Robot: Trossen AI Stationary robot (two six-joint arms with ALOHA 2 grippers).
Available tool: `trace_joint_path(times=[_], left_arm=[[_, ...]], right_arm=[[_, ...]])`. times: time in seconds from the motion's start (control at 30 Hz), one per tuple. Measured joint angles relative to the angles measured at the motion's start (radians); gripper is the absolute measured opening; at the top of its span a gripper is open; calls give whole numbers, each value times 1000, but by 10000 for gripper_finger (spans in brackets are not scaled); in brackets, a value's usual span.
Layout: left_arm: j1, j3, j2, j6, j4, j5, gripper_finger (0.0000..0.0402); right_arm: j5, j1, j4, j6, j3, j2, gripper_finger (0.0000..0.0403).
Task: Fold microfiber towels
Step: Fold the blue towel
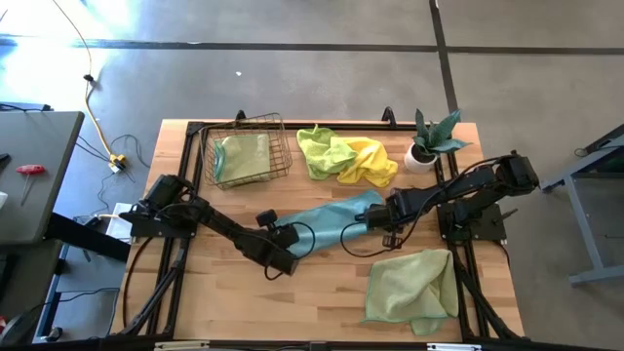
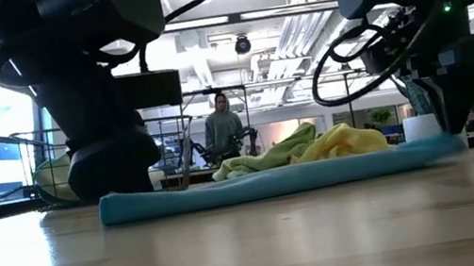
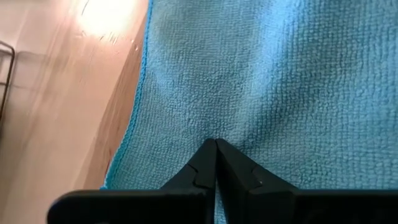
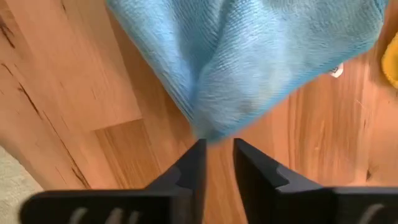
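**Ana:** Blue microfiber, that is the one being worked on. The blue towel (image 1: 327, 222) is lying stretched out in a long strip on the counter (image 1: 322, 302), on the near side of the wire basket (image 1: 250, 148) and off toward the potted plant (image 1: 430, 141).

**Ben:** Why is it drawn out like that?

**Ana:** Each arm is sitting at one end. The left gripper (image 3: 215, 149) is pressing down at the end nearer the basket, its fingers closed together with the cloth bunching at their tips, so it appears to be pinching that end. Stretching the cloth between two ends would flatten it for a fold, in my judgement.

**Ben:** And the other end?

**Ana:** The right gripper (image 4: 217, 146) is hovering just short of a drooping corner, its fingers standing slightly apart with bare wood showing between them. That corner is not being gripped.

**Ben:** Which way is the strip running?

**Ana:** Its long axis is running from the end below the basket, slanting up toward the plant. From the low camera it is reading as one flat band across the wood.

**Ben:** The rest of the towels?

**Ana:** A lime and yellow heap (image 1: 346, 158) is lying between basket and plant, a pale green towel (image 1: 412, 286) is resting far from the basket at the near edge, and a folded green cloth (image 1: 242, 156) is sitting inside the basket.
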Motion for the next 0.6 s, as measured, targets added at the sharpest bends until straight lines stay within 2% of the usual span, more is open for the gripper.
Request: trace_joint_path(times=[0.17,0.33,0.5,0.6], left_arm=[[-7,0,-1,68,-1,15,2],[-41,1,-2,180,-11,31,3],[-80,20,-2,215,-81,22,3],[-103,52,-3,204,-116,-21,3]], right_arm=[[6,-9,-64,-23,17,0,120],[53,-14,-108,-20,79,0,133],[51,-14,172,-47,82,-1,133],[57,-19,263,-101,70,-1,134]])
